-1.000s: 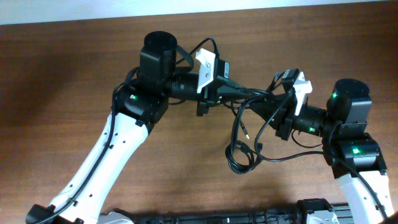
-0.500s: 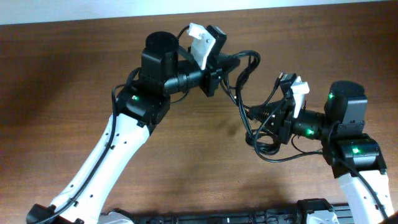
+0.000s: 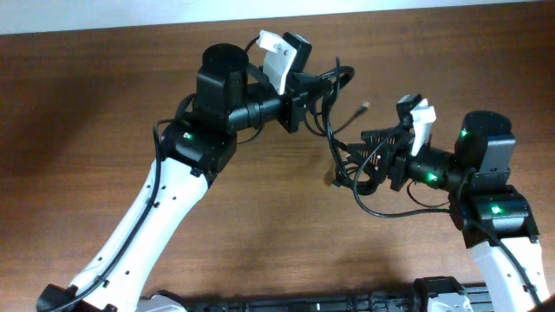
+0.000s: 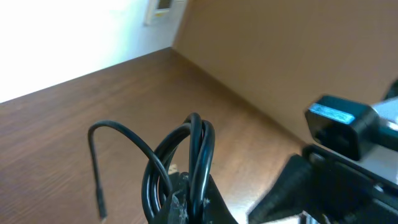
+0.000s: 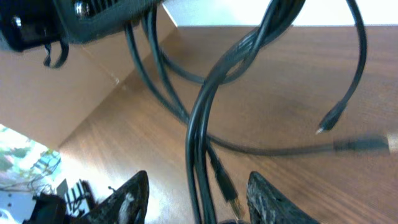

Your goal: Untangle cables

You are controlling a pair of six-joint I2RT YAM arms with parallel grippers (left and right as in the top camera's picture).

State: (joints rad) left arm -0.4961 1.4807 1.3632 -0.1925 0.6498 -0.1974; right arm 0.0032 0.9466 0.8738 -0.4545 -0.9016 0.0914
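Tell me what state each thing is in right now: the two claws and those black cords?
cables: tangled, loops crossing one another.
left claw: shut on the cables, gripping a bunched loop.
right claw: open, fingers apart with the cables running between them.
plug: loose, hanging free at one cable's end.
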